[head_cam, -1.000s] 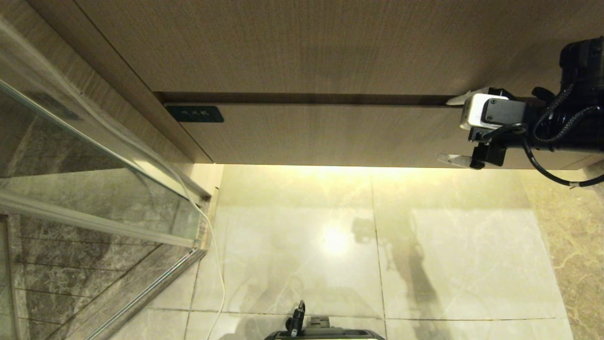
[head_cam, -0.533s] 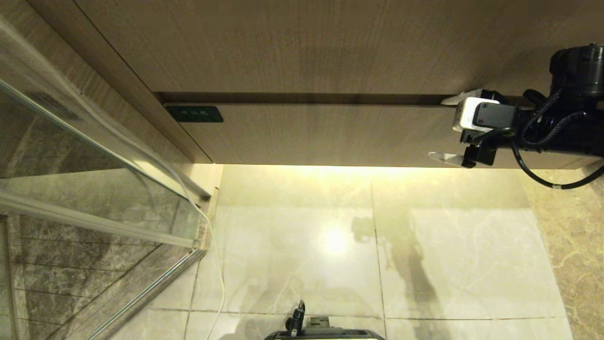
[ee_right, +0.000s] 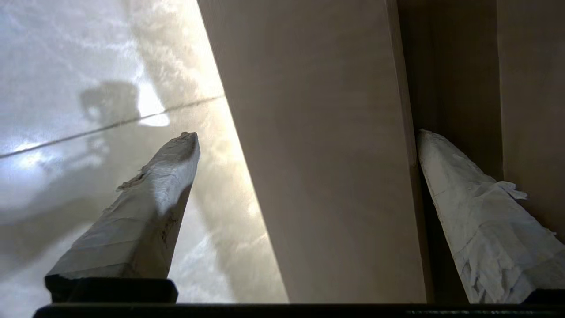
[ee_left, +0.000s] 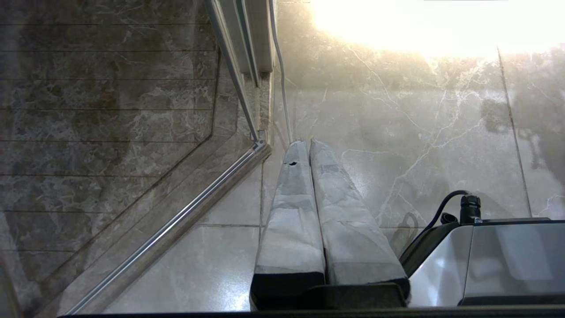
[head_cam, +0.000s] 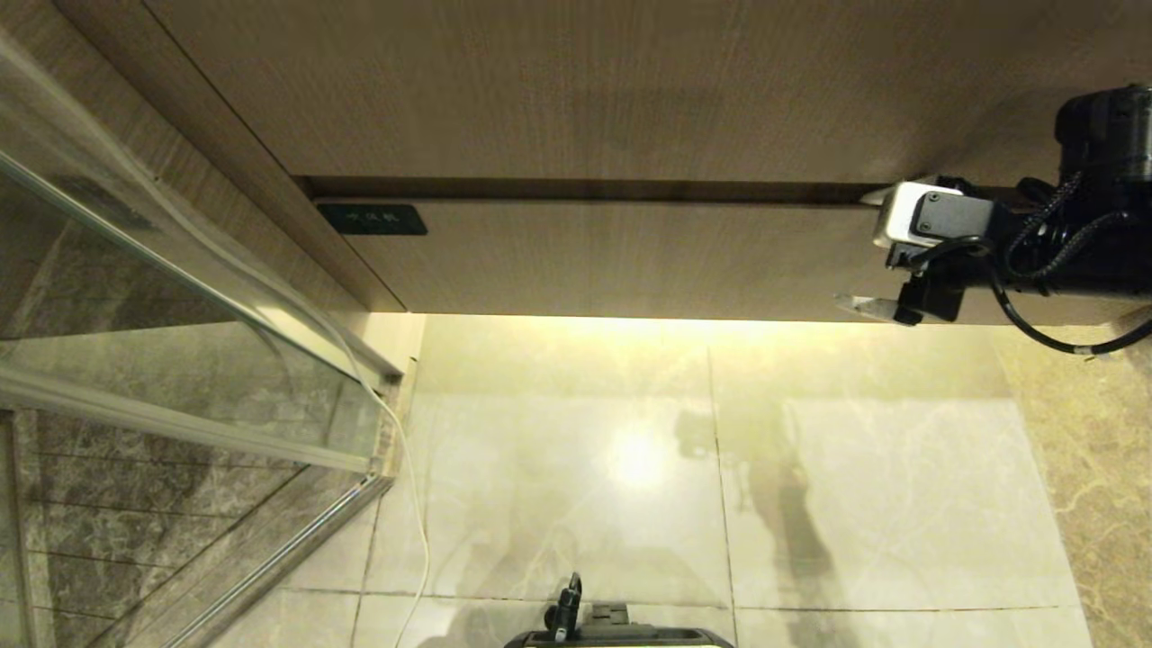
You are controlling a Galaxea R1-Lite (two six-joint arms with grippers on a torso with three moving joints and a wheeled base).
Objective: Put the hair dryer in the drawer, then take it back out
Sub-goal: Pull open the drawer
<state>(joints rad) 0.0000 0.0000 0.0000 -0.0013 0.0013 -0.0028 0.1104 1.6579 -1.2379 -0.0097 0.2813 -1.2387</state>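
Note:
The drawer [head_cam: 630, 256] is a wide light-brown wood-grain front with a small dark label [head_cam: 372, 219] at its left end, and it looks pushed in. My right gripper [head_cam: 855, 249] is open at the drawer's right end. One finger lies at the dark gap above the front, the other at its lower edge. In the right wrist view the drawer front [ee_right: 318, 176] fills the space between the spread fingers of the right gripper [ee_right: 304, 136]. My left gripper [ee_left: 304, 143] is shut and empty, parked over the floor. The hair dryer is out of view.
A glass shower door [head_cam: 162, 297] with a metal frame stands at the left, and a white cable [head_cam: 409, 486] runs down beside it. A wood panel [head_cam: 585, 90] sits above the drawer. Glossy marble floor [head_cam: 855, 486] lies below. My base [head_cam: 621, 634] shows at the bottom edge.
The right gripper slid slightly left along the drawer front, then back right to about where it began. It stayed open. The drawer has not moved.

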